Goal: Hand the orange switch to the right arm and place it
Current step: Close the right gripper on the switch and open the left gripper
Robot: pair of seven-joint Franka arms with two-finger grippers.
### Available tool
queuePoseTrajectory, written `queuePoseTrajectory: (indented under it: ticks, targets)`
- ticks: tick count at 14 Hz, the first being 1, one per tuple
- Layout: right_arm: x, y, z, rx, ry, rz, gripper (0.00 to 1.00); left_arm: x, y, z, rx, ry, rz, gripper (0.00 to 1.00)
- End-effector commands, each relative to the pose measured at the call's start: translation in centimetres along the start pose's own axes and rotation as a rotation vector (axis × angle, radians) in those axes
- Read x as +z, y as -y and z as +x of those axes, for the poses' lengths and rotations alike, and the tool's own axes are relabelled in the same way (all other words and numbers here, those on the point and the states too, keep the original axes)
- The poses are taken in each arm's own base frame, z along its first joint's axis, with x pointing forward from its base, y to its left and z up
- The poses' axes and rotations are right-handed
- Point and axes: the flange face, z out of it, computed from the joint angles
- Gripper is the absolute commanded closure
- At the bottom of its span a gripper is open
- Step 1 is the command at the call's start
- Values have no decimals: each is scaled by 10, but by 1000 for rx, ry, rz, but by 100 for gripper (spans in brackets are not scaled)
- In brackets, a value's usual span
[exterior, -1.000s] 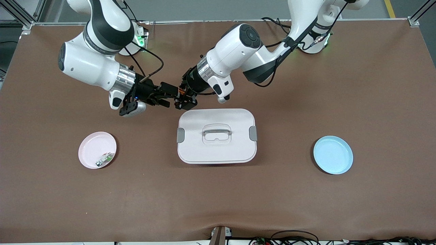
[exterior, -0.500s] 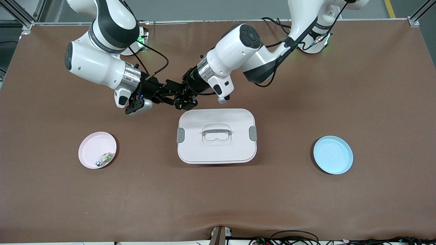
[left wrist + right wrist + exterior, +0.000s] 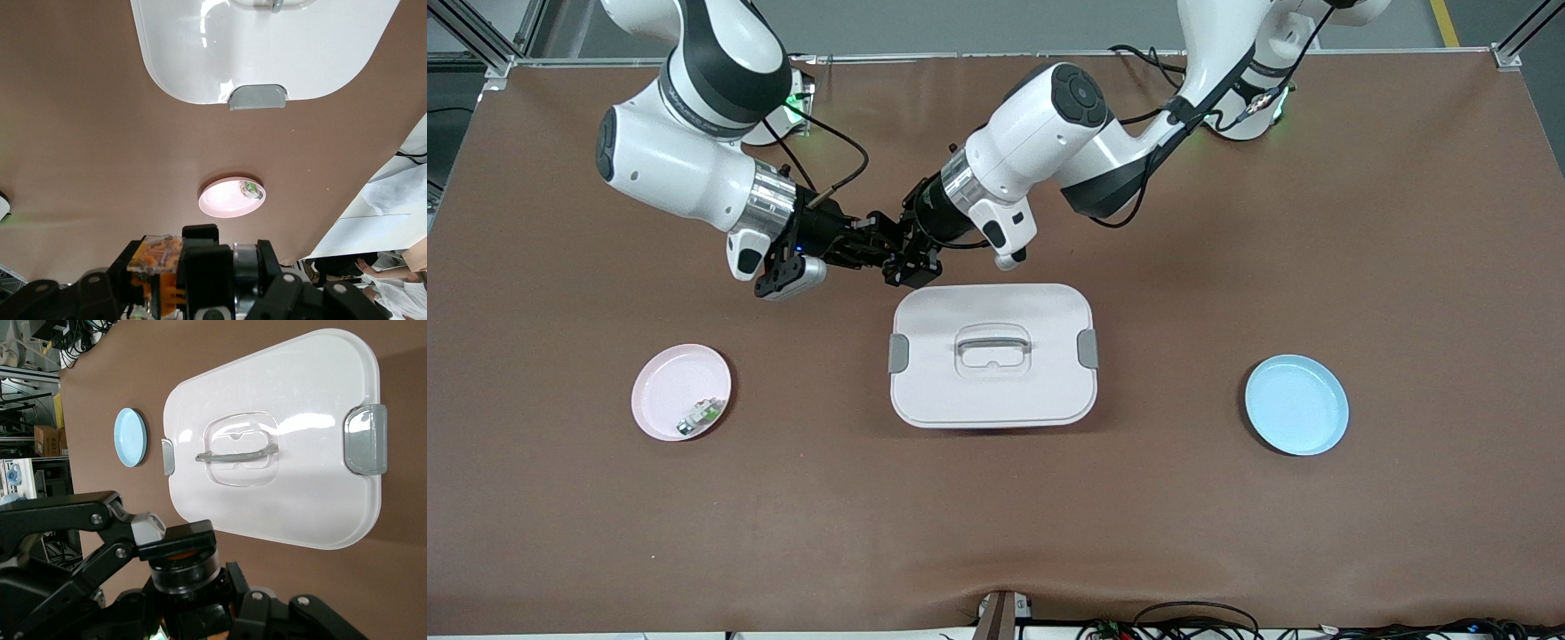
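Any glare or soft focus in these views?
Left wrist: glare streaks on the white box lid; orange switch close up and soft. Right wrist: bright reflections on the lid; nearby gripper parts blurred. Front: even light, soft shadow under the blue plate.

Orange-capped switch [image 3: 157, 257], seemingly black-bodied

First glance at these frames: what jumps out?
The two grippers meet tip to tip in the air well above the table: the left gripper is shut on the orange switch, with the right gripper drawn up against it. Nearer the front camera sits a white lidded box, between a pink plate and a blue plate.
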Motion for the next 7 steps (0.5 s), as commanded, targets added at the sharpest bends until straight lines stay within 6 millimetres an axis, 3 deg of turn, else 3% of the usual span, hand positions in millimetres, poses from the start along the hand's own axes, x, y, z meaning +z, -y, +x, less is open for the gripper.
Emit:
queuePoseTrajectory:
  ticks: [1,3,5,6,7]
  targets:
    - [1,0,3,1,0,3,100,-5,0,-7,-3,-1,-29,71]
    - [2,0,3,7,2,3,100,-5,0,-7,-2,-2,-30,68]
    - [1,-2,4,4,3,2,100,-5,0,-7,4,-3,-30,56]
    - [1,-3,4,5,5,2,100,-5,0,-7,4,-3,-30,48]
    - [0,-4,5,7,6,2,100,-5,0,-7,4,-3,-30,34]
